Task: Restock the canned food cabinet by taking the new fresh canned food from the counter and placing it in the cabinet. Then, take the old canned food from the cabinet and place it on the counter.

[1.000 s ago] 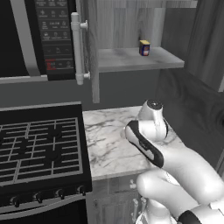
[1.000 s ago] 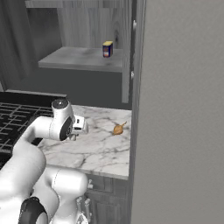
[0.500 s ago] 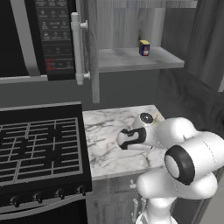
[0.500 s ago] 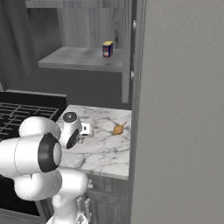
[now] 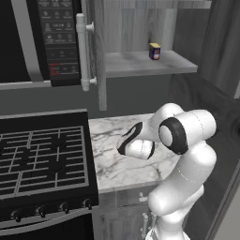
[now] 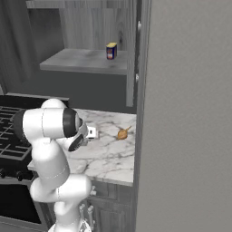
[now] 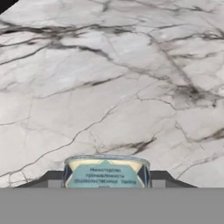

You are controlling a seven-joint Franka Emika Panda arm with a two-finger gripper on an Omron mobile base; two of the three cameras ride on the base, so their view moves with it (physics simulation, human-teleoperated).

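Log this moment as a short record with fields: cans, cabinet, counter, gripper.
shelf can: small yellow can with dark blue-and-red label, upright on the shelf of the open grey wood-grain wall cabinet
counter can: short pale blue-grey can with light label, between the gripper's jaws, above the white marble counter
gripper: closed around that can
other: small orange round thing on the counter

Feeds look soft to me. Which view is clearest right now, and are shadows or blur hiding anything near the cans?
Hand view: sharpest; marble veins crisp, the pale can close up, its small label print mostly readable. Left base view: soft; the yellow can on the cabinet shelf is lit, label unreadable. Right base view: soft; deep shade under the shelf; the orange thing on the counter stays visible.
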